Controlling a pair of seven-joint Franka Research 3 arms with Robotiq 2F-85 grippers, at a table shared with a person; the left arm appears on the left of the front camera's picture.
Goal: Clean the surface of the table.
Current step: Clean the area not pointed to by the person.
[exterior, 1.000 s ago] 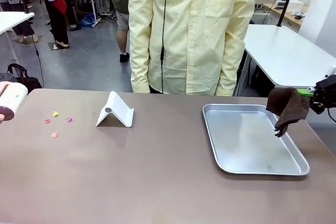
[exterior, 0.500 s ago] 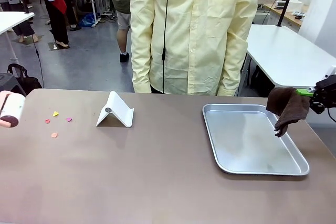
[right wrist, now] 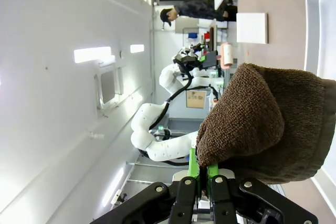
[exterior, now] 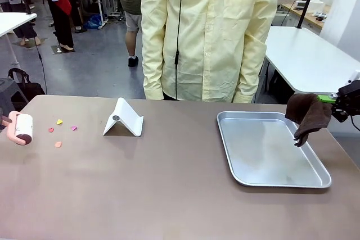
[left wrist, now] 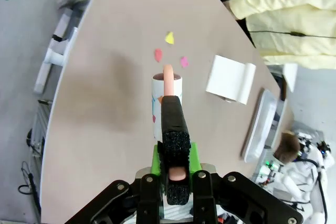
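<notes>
While at taupe surface, pinches pink-handled lint roller in left pincer far left of shiny metal tray, brown terry cloth in right pincer at tray's right.

Person at 12 o'clock has a pale yellow button-up shirt on, long sleeves, chest pocket, with a thin black cable running down the front. The left gripper and right gripper are both chunky black blocks with silver screw heads and bright green pads. The left arm, off at 9 o'clock from the right wrist, is glossy white tubing with rounded joints.
</notes>
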